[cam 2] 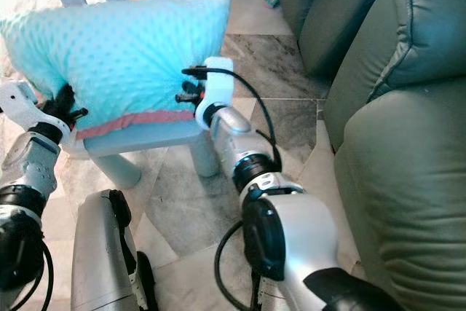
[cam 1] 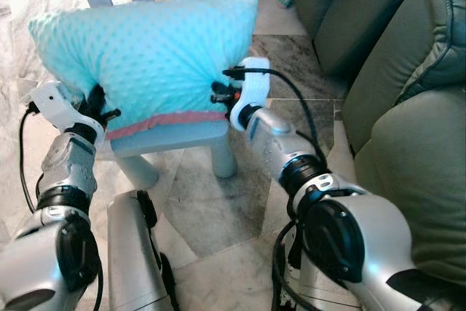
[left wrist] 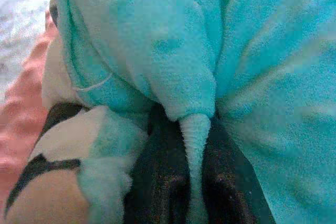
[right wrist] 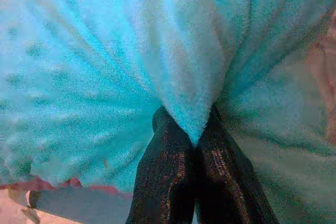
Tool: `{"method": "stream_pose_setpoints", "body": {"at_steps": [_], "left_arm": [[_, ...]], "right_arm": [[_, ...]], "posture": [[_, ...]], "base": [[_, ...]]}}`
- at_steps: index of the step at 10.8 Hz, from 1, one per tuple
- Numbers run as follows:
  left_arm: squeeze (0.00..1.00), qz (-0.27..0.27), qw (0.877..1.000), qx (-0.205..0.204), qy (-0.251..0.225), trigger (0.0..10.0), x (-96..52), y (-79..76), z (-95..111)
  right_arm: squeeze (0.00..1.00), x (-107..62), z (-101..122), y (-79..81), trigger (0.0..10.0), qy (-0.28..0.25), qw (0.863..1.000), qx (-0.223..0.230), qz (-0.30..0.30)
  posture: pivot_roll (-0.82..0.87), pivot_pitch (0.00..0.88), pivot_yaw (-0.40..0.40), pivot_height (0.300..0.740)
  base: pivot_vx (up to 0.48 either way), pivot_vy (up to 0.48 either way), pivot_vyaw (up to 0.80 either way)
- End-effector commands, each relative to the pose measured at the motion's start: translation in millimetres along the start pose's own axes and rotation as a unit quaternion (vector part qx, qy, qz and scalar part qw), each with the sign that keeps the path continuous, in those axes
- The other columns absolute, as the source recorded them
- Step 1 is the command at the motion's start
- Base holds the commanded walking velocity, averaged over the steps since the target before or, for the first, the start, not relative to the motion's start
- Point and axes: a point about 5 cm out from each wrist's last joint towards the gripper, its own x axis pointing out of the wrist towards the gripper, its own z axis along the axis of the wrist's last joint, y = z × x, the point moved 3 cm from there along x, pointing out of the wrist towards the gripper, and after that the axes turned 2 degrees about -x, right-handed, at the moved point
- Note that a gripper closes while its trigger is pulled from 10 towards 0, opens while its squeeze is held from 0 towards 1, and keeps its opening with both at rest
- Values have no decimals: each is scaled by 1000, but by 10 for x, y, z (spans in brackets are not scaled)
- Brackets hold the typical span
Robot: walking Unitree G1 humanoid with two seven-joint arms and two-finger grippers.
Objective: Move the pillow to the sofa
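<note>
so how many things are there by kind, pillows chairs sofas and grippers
pillow, turquoise, pinched at both sides: 1
chair, light blue, under the pillow: 1
sofa, green, on the robot's right: 1
grippers, left gripper and right gripper, each with fingers shut on pillow fabric: 2
total: 5

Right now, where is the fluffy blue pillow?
The turquoise pillow sits on the small blue chair ahead and left of the green sofa, pinched by the left gripper and right gripper.
</note>
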Motion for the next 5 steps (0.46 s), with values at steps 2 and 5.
{"method": "stream_pose_setpoints", "body": {"at_steps": [2, 5], "left_arm": [[0, -8, 998, 45, -42, 0, -62, -2, 146], [0, 1, 996, 62, -70, 0, -270, -47, 78]], "right_arm": [[0, -49, 12, -74, 0, -16, 1000, -19, 19], [0, -148, -3, -198, 0, -47, 996, -69, 25]], "posture": [[-18, 183, 0, 427], [-42, 90, 32, 427]], "base": [[0, 0, 0], [0, 0, 0]]}}
